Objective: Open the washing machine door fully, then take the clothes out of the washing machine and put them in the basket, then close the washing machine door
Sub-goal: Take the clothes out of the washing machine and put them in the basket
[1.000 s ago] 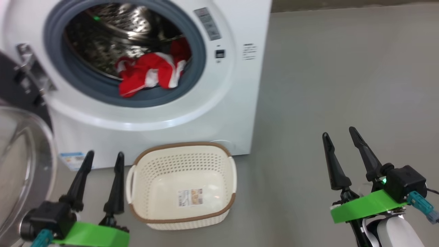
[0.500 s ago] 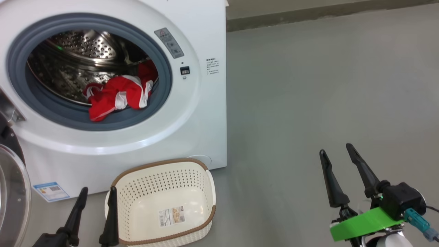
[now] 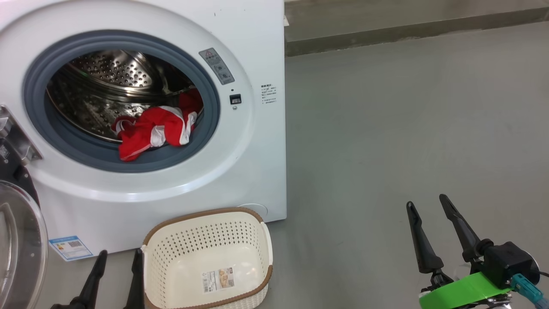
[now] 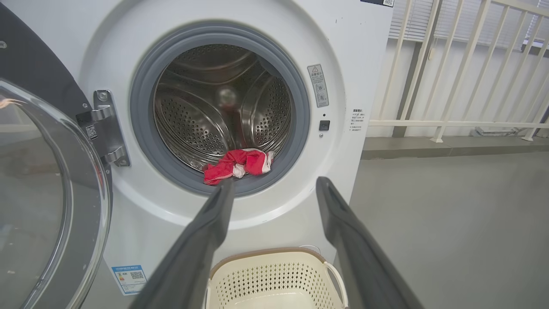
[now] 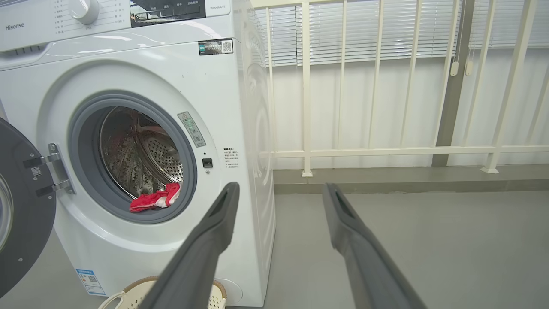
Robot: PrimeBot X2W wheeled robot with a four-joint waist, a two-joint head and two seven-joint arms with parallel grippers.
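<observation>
**Desk:** Which way does the load lie?

**Operator:** I see the clothes (image 3: 154, 133) bunched low at the drum's front, draped on the grey ring (image 3: 38, 124). The heap's long axis runs across the opening. The washing machine (image 3: 257, 171) faces me. The washing machine door (image 4: 43, 193) is swung out to my left on its hinge.

**Desk:** And the basket?

**Operator:** The basket (image 3: 201, 213) sits mouth up on the floor (image 3: 407, 128), just in front of the machine.

**Desk:** Any writing?

**Operator:** "Hisense" (image 5: 15, 27) on the top panel. I also see a warning sticker (image 3: 218, 65) with a red triangle and a blue label (image 3: 70, 247) low on the front. The basket's inner label (image 3: 218, 280) is too small to read.

**Desk:** Grippers?

**Operator:** My left gripper (image 3: 120, 252) is beside the basket and my right gripper (image 3: 426, 201) is over bare floor. Both have their fingers spread and are empty.
</observation>
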